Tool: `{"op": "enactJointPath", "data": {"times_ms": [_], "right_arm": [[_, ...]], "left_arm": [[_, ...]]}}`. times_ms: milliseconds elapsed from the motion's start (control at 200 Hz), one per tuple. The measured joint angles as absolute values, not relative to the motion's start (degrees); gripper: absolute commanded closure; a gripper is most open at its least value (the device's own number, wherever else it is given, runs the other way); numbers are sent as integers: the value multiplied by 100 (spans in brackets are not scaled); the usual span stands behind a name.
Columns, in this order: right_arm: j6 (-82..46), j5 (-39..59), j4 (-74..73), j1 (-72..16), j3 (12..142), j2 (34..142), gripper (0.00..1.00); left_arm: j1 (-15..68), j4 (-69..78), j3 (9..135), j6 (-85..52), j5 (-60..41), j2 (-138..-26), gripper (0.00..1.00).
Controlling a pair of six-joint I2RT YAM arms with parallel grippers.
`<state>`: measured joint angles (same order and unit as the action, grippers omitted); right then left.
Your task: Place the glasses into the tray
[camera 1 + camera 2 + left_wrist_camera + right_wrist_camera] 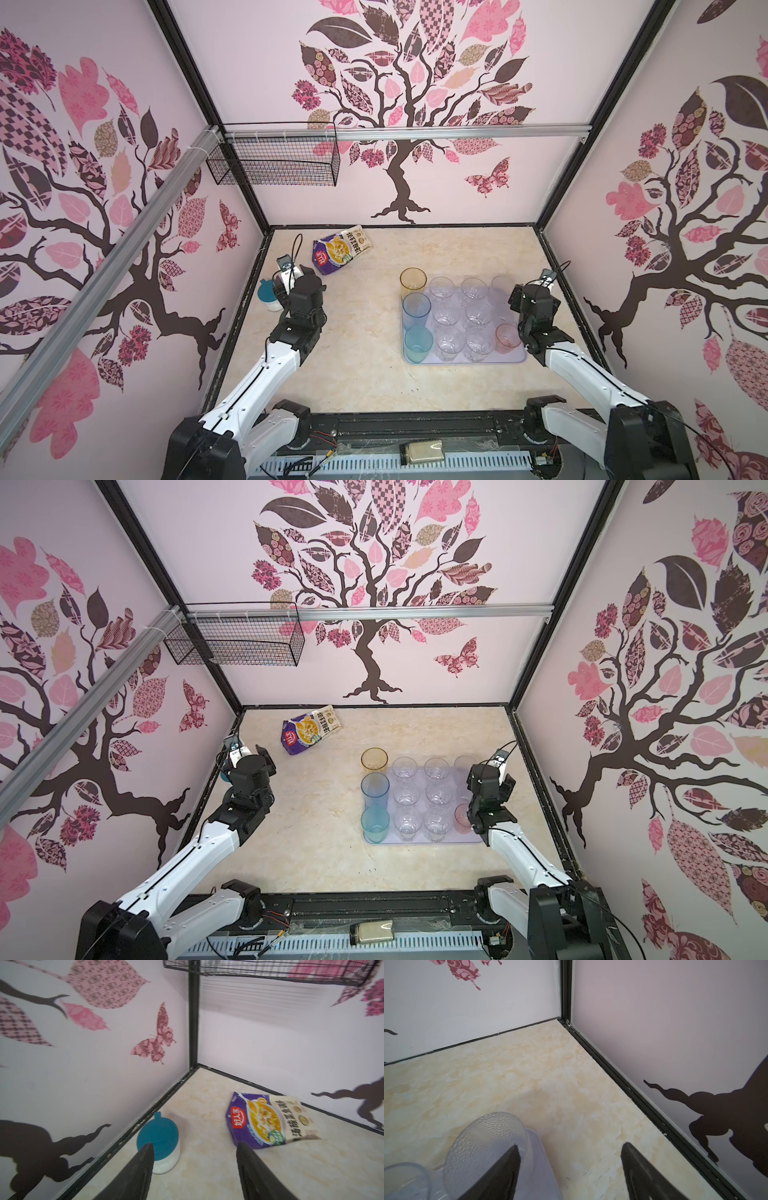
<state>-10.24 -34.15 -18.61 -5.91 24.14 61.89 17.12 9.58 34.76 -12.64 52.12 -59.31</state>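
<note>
Found the tray (465,360), pale lavender, on the right half of the marble-patterned table (353,332), right rim close to the right frame rail (633,1092), near rim well back from the table's front edge. Saw the glasses (446,316) standing upright on it in rows: clear ribbed tumblers (478,313) in the middle, a tall blue tumbler (416,309) and a shorter teal tumbler (418,343) along the left rim, a small pink tumbler (507,337) at the near right. Noted a tall amber tumbler (413,282) at the far left corner; could not tell whether inside the rim. Lost part of the right column behind the right arm.

Found the right gripper (570,1145) above the tray's far right corner, jaws apart, nothing between them, one finger overlapping a dimpled clear tumbler (483,1142) in the wrist view, open tabletop beyond up to the back corner.

Found the left gripper (195,1144) near the left wall, jaws apart, holding nothing, over bare tabletop between a white jar with a teal lid (158,1138), hard against the left frame rail (145,1121), and a purple seasoning packet (268,1120) lying flat toward the back wall. Read "好人家" on the packet's red badge and large dark characters including "酸菜鱼" on its cream panel; found the smaller print too blurred.

Saw a broad stretch of open tabletop between the left arm and the tray. Saw a black wire basket (274,160) hanging high at the back left, well above the table.
</note>
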Motion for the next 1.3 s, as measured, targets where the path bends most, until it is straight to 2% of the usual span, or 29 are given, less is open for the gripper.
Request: {"op": "enactJointPath", "data": {"times_ms": [165, 350, 565, 745, 910, 1005, 1060, 1095, 1300], "right_arm": [[-1007, -3476, -2729, -591, 2005, 6228, 22], [-1009, -3468, -3253, -591, 2008, 6488, 23], [-878, -3299, -4056, -591, 1975, 7225, 23], [-834, -3017, -4925, -591, 1909, 8016, 23], [-775, -2840, -5804, -591, 1774, 8394, 21], [-733, -2707, -6001, -591, 1715, 8447, 21], [-696, -2591, -6088, -589, 1706, 8473, 20], [-657, -2482, -6173, -585, 1671, 8493, 20], [-633, -2091, -7240, -410, 1197, 8849, 11]], "left_arm": [[1459, 1516, 3223, -1347, 5754, -6641, 33], [1356, 2333, 2869, -1149, 5732, -7249, 33], [775, 3557, 2023, -1166, 5146, -7703, 32], [484, 4093, 2134, -915, 4209, -8490, 32], [475, 4145, 2281, -738, 3581, -8580, 34], [445, 4167, 2357, -622, 3229, -8641, 16], [401, 4139, 2405, -574, 2985, -8694, 14], [357, 4117, 2425, -565, 2860, -8707, 3], [198, 4209, 2423, -528, 2281, -8713, 2]]}}
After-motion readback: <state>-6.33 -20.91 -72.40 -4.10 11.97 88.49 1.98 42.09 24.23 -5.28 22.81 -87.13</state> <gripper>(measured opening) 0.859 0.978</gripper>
